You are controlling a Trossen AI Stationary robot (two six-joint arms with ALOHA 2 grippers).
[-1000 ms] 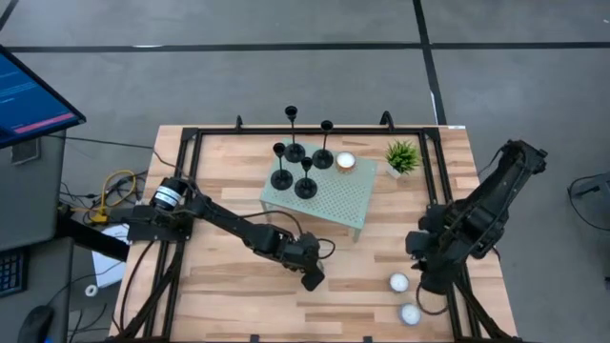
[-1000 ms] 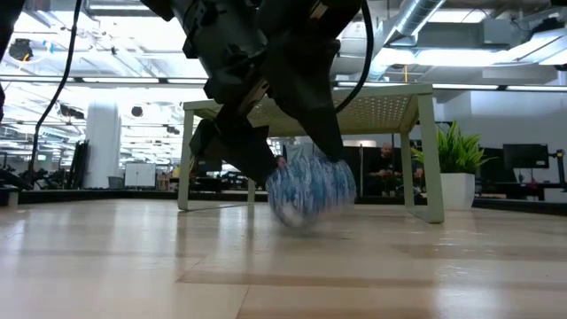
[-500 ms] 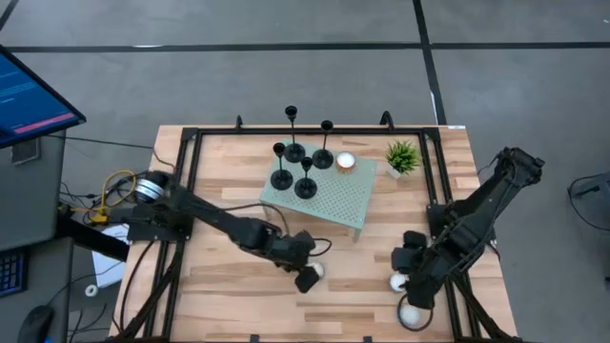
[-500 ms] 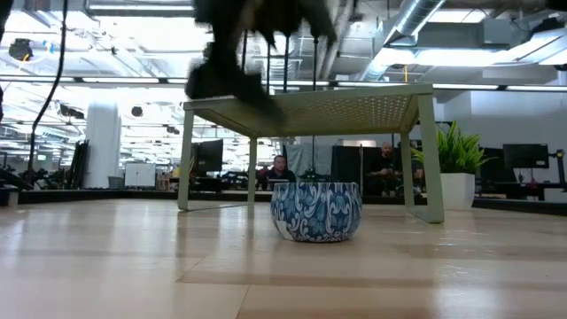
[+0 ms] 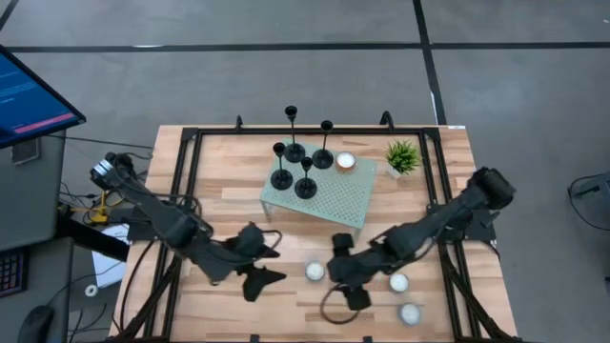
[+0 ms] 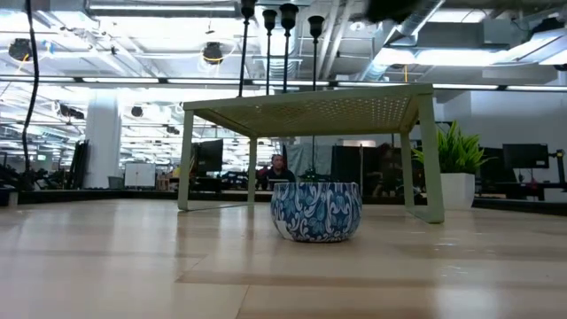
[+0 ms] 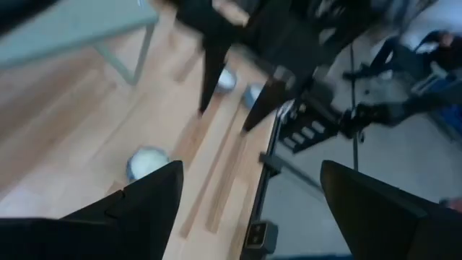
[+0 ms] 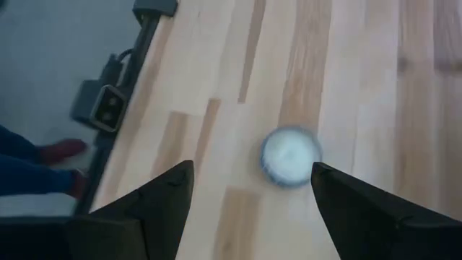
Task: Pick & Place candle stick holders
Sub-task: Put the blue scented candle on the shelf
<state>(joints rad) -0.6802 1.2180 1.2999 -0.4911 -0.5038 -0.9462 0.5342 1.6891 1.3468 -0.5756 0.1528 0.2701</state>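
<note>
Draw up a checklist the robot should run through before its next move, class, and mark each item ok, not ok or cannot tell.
1. Four candle stick holders upright on the green stand: ok.
2. Left gripper open and empty: ok.
3. Right gripper open and empty: ok.
4. Blue patterned candle released, sitting on the table: ok.
5. Candle lies ahead of the right gripper: ok.
6. Grippers clear of each other: ok, though close.

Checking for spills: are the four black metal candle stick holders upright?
Upright: all four black metal candle stick holders stand on their disc bases on the pale green perforated stand.
</note>
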